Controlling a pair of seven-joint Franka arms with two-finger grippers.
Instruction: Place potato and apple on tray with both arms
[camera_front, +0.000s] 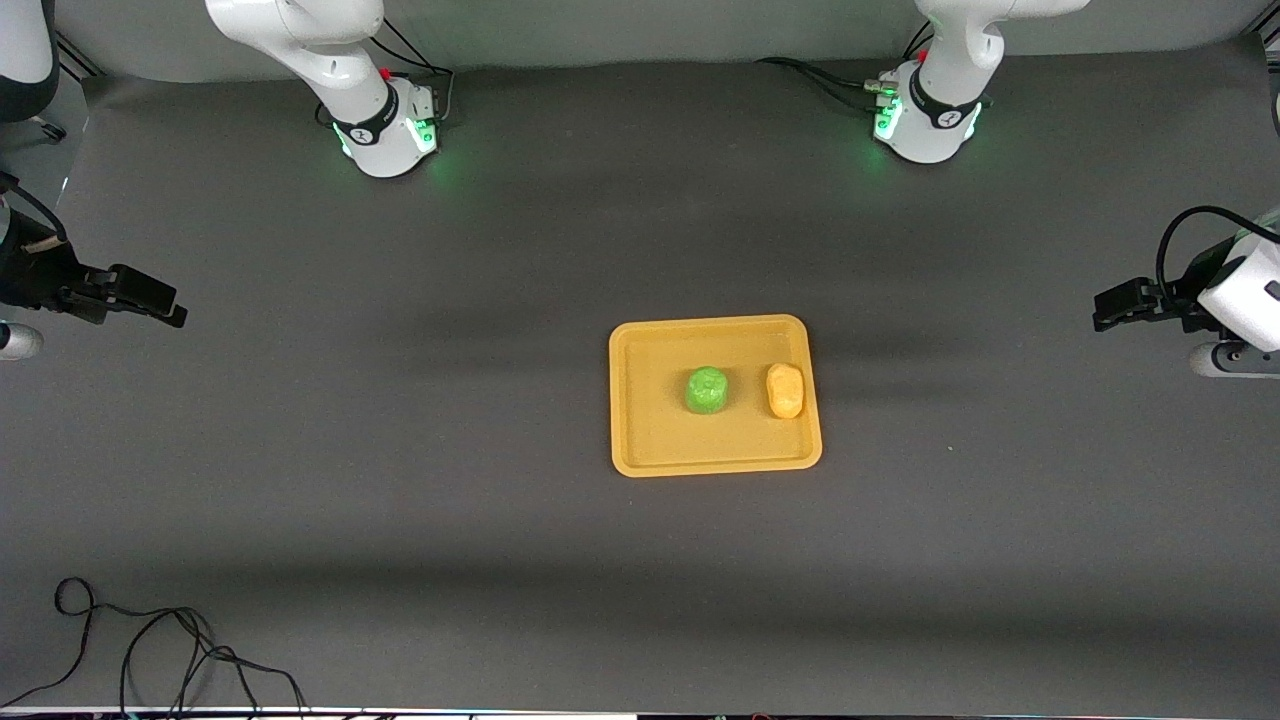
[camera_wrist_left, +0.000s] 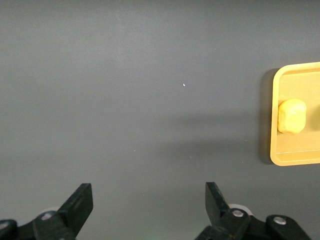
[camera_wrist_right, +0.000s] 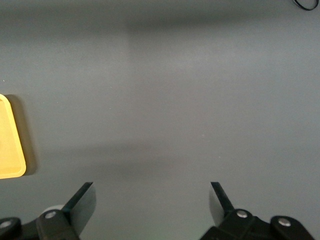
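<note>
Green apple (camera_front: 706, 389), potato (camera_front: 785, 390) on tray (camera_front: 650, 440)

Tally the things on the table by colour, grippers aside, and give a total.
Green: 1, the apple, on the tray.
Yellow-orange: 2, the potato, beside the apple toward the left arm's end, and the tray itself.
Black: 1, a loose cable at the table edge nearest the front camera.
Total: 4.

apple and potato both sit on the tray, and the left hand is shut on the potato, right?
Not quite. The apple and potato do sit on the tray, but the left hand is open and empty over bare table, away from the tray; the left wrist view shows it.
</note>
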